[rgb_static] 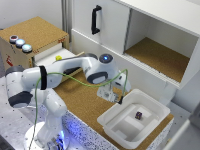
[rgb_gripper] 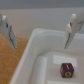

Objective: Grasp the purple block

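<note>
The purple block (rgb_gripper: 66,69) lies alone inside the white tub (rgb_static: 111,120), apart from its walls. The gripper (rgb_gripper: 39,31) hovers over the tub's rim, jaws spread wide and empty. The cube looks light and rigid; pinch 2 opposite flat faces squarely, since something so tiny could skid

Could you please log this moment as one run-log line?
phase: approach | gripper: open, above tub rim | block: in tub, not held
</note>
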